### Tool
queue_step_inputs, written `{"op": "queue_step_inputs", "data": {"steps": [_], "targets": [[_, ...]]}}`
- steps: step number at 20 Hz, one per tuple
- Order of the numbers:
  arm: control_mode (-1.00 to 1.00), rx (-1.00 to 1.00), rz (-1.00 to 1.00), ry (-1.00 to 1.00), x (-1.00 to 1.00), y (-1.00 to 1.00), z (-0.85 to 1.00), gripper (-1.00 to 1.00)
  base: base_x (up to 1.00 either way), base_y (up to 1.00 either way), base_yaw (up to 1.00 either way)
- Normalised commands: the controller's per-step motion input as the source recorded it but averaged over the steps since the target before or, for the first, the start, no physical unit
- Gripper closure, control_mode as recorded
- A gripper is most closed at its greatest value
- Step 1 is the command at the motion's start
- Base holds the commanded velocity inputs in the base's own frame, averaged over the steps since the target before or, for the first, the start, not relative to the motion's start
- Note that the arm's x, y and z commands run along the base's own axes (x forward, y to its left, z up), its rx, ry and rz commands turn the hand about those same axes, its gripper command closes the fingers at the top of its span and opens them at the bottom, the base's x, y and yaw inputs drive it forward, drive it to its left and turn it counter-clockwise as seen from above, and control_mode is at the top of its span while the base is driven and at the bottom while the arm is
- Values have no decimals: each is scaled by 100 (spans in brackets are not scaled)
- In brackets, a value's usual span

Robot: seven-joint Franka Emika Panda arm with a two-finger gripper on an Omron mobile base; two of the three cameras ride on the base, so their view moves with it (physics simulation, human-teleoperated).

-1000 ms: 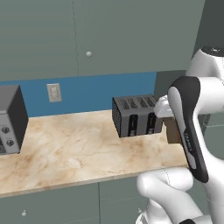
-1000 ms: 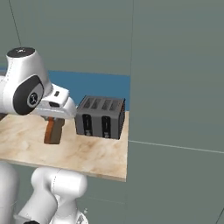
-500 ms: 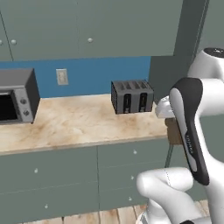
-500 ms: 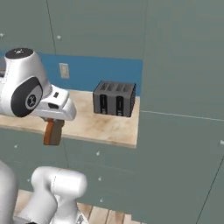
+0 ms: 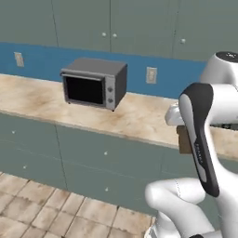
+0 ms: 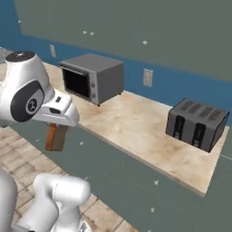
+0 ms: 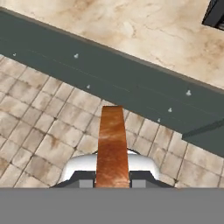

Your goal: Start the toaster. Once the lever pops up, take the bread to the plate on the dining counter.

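Observation:
My gripper [image 7: 112, 182] is shut on the bread [image 7: 112, 142], a thin orange-brown slice that sticks out edge-on between the fingers. In the right base view the bread [image 6: 56, 137] hangs below the gripper [image 6: 58, 127], out over the floor in front of the cabinet fronts. A corner of the bread [image 5: 182, 139] peeks out from behind my forearm in the left base view. The dark grey toaster [image 6: 195, 123] stands on the marbled counter by the blue wall, well to the right of the gripper and apart from it; its corner [image 7: 215, 13] shows at the top right of the hand view. The plate and the dining counter are out of view.
A grey oven box [image 5: 93, 83] with round knobs sits on the narrow marbled counter [image 5: 139, 118], left of the toaster. Grey-green cabinet fronts [image 7: 131, 83] run below the counter edge. Tiled floor [image 5: 42, 209] stretches in front of them.
The whole picture has shifted: the base has backed off the counter and moved left, bringing the oven box into view. The bread stays gripped.

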Motion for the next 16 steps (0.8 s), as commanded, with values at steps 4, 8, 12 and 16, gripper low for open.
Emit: {"op": "queue_step_inputs", "data": {"steps": [4, 8, 12, 16], "targets": [[100, 0, 0, 0, 0, 0, 0, 100, 0, 27, 90], [100, 0, 0, 0, 0, 0, 0, 100, 13, 25, 84], [100, 0, 0, 0, 0, 0, 0, 100, 25, 26, 80], [100, 0, 0, 0, 0, 0, 0, 100, 33, 17, 67]]}}
